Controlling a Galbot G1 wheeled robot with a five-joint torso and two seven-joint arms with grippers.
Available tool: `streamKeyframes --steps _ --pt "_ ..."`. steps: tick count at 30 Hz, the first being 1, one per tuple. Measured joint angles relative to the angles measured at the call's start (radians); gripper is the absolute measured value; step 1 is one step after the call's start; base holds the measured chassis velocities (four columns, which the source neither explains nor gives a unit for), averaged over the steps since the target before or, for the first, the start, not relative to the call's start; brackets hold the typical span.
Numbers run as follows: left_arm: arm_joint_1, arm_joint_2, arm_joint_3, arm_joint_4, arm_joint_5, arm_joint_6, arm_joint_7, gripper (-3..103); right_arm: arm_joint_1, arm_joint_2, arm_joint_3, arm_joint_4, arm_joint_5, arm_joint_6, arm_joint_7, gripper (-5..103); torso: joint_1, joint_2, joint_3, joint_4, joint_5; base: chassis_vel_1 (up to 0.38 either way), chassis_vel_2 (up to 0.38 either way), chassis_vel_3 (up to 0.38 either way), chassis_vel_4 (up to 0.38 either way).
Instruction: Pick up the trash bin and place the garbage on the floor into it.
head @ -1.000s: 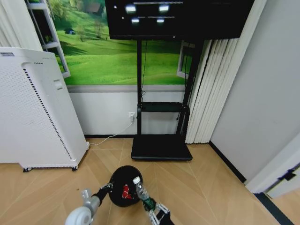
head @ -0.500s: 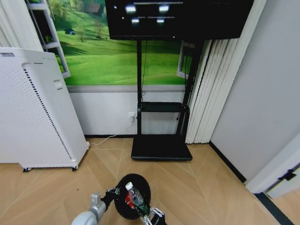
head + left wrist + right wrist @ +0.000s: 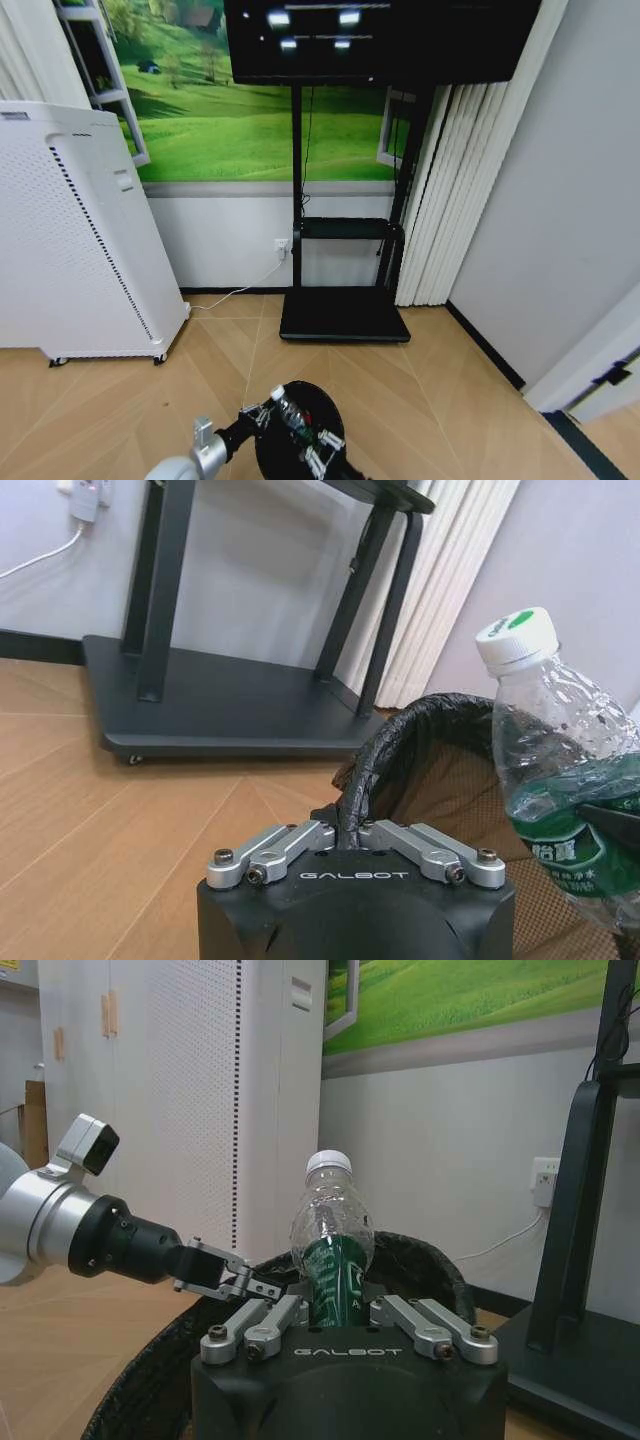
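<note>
The trash bin (image 3: 322, 412), a round black mesh basket lined with a black bag, hangs low over the wood floor. My left gripper (image 3: 257, 417) is shut on its near rim (image 3: 372, 761), as the left wrist view shows. The garbage in hand is a clear plastic bottle (image 3: 332, 1228) with a green label and white cap. My right gripper (image 3: 336, 1306) is shut on its lower body. The bottle (image 3: 286, 409) stands upright over the bin's mouth and rises beside the rim in the left wrist view (image 3: 556, 769). The right wrist view also shows the left gripper (image 3: 237, 1277) on the bin's edge (image 3: 428, 1257).
A tall white air purifier (image 3: 80, 230) on casters stands at the left. Straight ahead is a black TV stand with a flat base (image 3: 343, 315), and a white cable runs to a wall socket. Pleated white curtains (image 3: 455, 190) and a grey wall close the right side.
The bin, held by the left gripper, has shifted right and nearer to me. The right gripper with the bottle has come down a little, over the opening.
</note>
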Motion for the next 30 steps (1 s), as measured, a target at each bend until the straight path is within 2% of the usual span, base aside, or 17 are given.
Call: streamKeyframes --steps 3,5,6,9,11,12,15,16,18,19,20,22,24,25,26,28,30 --pt "0.0 -0.007 -0.007 0.004 -0.009 -0.004 -0.006 4 -0.003 -0.015 0.014 0.004 0.001 0.002 0.001 19 0.0 0.0 0.0 -0.0002 0.0 0.0 0.0 0.0 0.0" --pt "-0.007 -0.013 -0.006 0.009 -0.021 -0.007 -0.015 4 -0.008 -0.019 0.018 0.004 -0.014 0.008 -0.007 30 0.0 0.0 0.0 -0.0002 0.0 0.0 0.0 0.0 0.0" --pt "-0.007 -0.013 -0.006 0.009 -0.021 -0.007 -0.015 4 -0.008 -0.019 0.018 0.004 -0.014 0.008 -0.007 30 0.0 0.0 0.0 -0.0002 0.0 0.0 0.0 0.0 0.0" --pt "-0.016 -0.016 -0.004 0.016 -0.031 -0.01 -0.024 4 -0.013 -0.022 0.02 0.004 -0.02 0.011 -0.011 41 0.0 0.0 0.0 -0.0003 0.0001 0.0 0.0 0.0 0.0" --pt "-0.02 -0.017 0.0 0.018 -0.046 -0.011 -0.029 4 -0.016 -0.022 0.021 0.003 -0.021 0.013 -0.011 51 0.0 0.0 0.0 -0.0003 0.0002 0.0 0.0 0.0 0.0" --pt "-0.02 -0.017 0.0 0.018 -0.046 -0.011 -0.029 4 -0.016 -0.022 0.021 0.003 -0.021 0.013 -0.011 51 0.0 0.0 0.0 -0.0003 0.0002 0.0 0.0 0.0 0.0" --pt "-0.02 -0.018 0.008 0.02 -0.056 -0.011 -0.032 4 -0.019 -0.022 0.024 0.002 -0.019 0.015 -0.013 68 0.0 0.0 0.0 -0.0002 0.0001 0.0 0.0 0.0 0.0" --pt "-0.02 -0.018 0.008 0.02 -0.056 -0.011 -0.032 4 -0.019 -0.022 0.024 0.002 -0.019 0.015 -0.013 68 0.0 0.0 0.0 -0.0002 0.0001 0.0 0.0 0.0 0.0" --pt "-0.022 -0.018 0.009 0.023 -0.058 -0.011 -0.037 4 -0.022 -0.022 0.029 0.003 -0.012 0.024 -0.013 79 0.0 0.0 0.0 -0.0002 0.0001 0.0 0.0 0.0 0.0" --pt "-0.022 -0.018 0.009 0.023 -0.058 -0.011 -0.037 4 -0.022 -0.022 0.029 0.003 -0.012 0.024 -0.013 79 0.0 0.0 0.0 -0.0002 0.0001 0.0 0.0 0.0 0.0" --pt "-0.024 -0.019 0.009 0.024 -0.061 -0.011 -0.041 4 -0.024 -0.021 0.032 0.007 -0.008 0.032 -0.014 84 0.0 0.0 0.0 -0.0003 0.0002 0.0 0.0 0.0 0.0" --pt "-0.025 -0.021 0.007 0.026 -0.066 -0.011 -0.052 4 -0.027 -0.02 0.039 0.012 -0.001 0.038 -0.014 84 0.0 0.0 0.0 -0.0003 0.0001 0.0 0.0 0.0 0.0" --pt "-0.03 -0.029 -0.008 0.029 -0.095 -0.017 -0.11 4 -0.041 -0.016 0.08 0.044 0.031 0.042 -0.018 98 0.0 0.0 0.0 -0.0003 0.0001 0.0 0.0 0.0 0.0" --pt "-0.033 -0.034 -0.021 0.027 -0.115 -0.019 -0.166 4 -0.047 -0.018 0.106 0.065 0.061 0.037 -0.026 99 0.0 0.0 0.0 -0.0004 -0.0002 0.0 0.0 0.0 0.0" --pt "-0.033 -0.034 -0.021 0.027 -0.115 -0.019 -0.166 4 -0.047 -0.018 0.106 0.065 0.061 0.037 -0.026 99 0.0 0.0 0.0 -0.0004 -0.0002 0.0 0.0 0.0 0.0" --pt "-0.038 -0.037 -0.059 0.013 -0.139 -0.019 -0.258 4 -0.049 -0.028 0.15 0.097 0.112 0.031 -0.028 100 0.0 0.0 0.0 -0.0002 0.0002 0.0 0.0 0.0 0.0" --pt "-0.039 -0.036 -0.076 0.004 -0.155 -0.018 -0.285 4 -0.044 -0.032 0.165 0.111 0.135 0.028 -0.024 100 0.0 0.0 0.0 -0.0001 0.0001 0.0 0.0 0.0 0.0"
